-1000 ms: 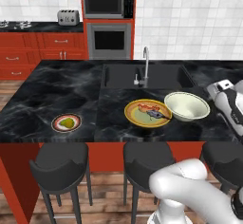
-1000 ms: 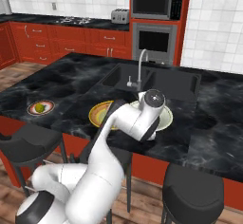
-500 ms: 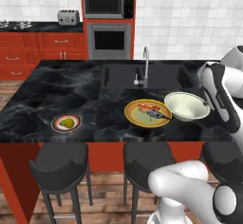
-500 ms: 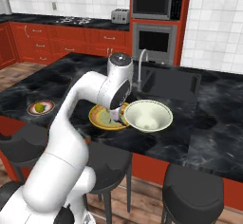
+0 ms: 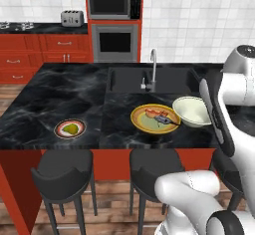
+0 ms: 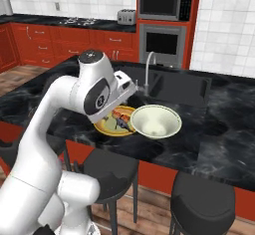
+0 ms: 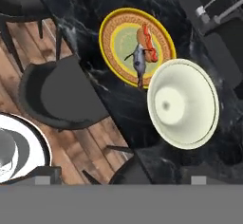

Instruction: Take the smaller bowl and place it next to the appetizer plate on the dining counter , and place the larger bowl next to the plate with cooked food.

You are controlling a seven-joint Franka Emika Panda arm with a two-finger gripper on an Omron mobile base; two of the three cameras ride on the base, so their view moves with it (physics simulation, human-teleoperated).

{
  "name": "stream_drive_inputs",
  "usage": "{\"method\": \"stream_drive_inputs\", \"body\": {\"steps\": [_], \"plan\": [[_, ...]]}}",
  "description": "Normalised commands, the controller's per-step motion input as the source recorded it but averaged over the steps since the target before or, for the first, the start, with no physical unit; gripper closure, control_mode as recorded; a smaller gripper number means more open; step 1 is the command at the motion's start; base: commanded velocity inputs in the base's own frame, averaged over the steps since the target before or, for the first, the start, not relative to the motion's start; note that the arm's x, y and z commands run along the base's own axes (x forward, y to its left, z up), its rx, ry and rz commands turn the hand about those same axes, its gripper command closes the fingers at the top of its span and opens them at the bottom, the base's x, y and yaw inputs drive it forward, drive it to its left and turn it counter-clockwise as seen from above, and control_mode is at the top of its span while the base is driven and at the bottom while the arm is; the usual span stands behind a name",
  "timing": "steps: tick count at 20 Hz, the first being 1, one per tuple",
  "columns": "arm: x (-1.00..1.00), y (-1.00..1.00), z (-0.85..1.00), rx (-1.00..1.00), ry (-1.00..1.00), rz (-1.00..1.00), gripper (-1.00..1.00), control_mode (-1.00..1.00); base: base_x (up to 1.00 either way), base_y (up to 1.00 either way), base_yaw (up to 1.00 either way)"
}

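We see the larger bowl (image 5: 191, 111) sitting upright on the dining counter (image 5: 60, 99), just beside the yellow plate (image 5: 155, 118) at its 3 o'clock in the left base view, rims almost touching. In the hand view the bowl (image 7: 183, 104) lies at about 4 o'clock from the plate (image 7: 136, 45), its rim meeting the plate's edge. The plate carries orange-red food with a dark piece beside it.

The appetizer plate (image 5: 69, 128) rests well apart, toward 9 o'clock from the yellow plate, near the counter's front edge, with a green-yellow piece on it.

The sink (image 5: 149, 79) and its faucet (image 5: 152, 67) stand at 12 o'clock from the yellow plate. Black stools (image 5: 62, 172) are tucked under the counter's near side.

The arm's upper links rise over the counter at the right of the left base view. We cannot make out the fingertips clearly, but the jaws stand spread wide with nothing between them; the hand looks down on bowl and plate from above.
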Motion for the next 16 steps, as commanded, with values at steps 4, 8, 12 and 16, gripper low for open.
{"method": "stream_drive_inputs", "body": {"steps": [4, 8, 12, 16], "plan": [[-0.67, 0.04, 0.01, 0.28, 0.00, -0.78, -1.00, -1.00, 0.00, 0.00, 0.00], [-0.81, 0.18, 0.06, 0.35, 0.00, -0.68, -1.00, -1.00, 0.00, 0.00, 0.00], [-0.72, 0.50, 0.00, 0.31, 0.00, -0.59, -1.00, -1.00, 0.00, 0.00, 0.00], [-0.27, 0.70, 0.00, 0.17, -0.04, -0.39, -1.00, -1.00, 0.00, 0.00, 0.00]]}}
